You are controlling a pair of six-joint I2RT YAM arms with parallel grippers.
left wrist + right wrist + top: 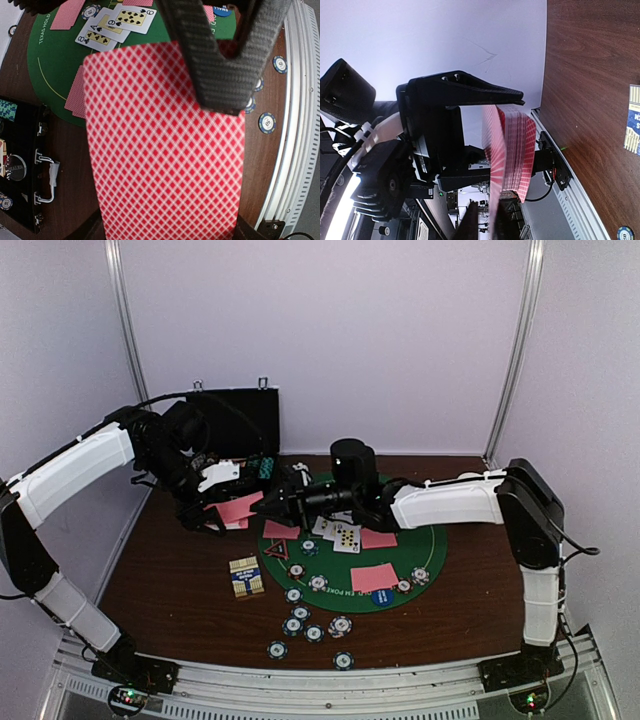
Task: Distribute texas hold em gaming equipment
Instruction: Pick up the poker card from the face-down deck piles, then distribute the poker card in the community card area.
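1 deck of red-backed playing cards (160,150) sits clamped in the left gripper (500,140), held in the air over the left side of the worktop (170,570), just off the green mat (440,540). We see the right gripper (270,502) reaching in against the deck's top card; we cannot tell whether it pinches that card. Several face-up cards (340,533) lie on the mat among face-down cards (372,578), and striped chips (314,632) are scattered near its front edge.

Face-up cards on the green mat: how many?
3: the eight, the middle card and the nine, overlapping in a row on the green mat. More may be hidden.
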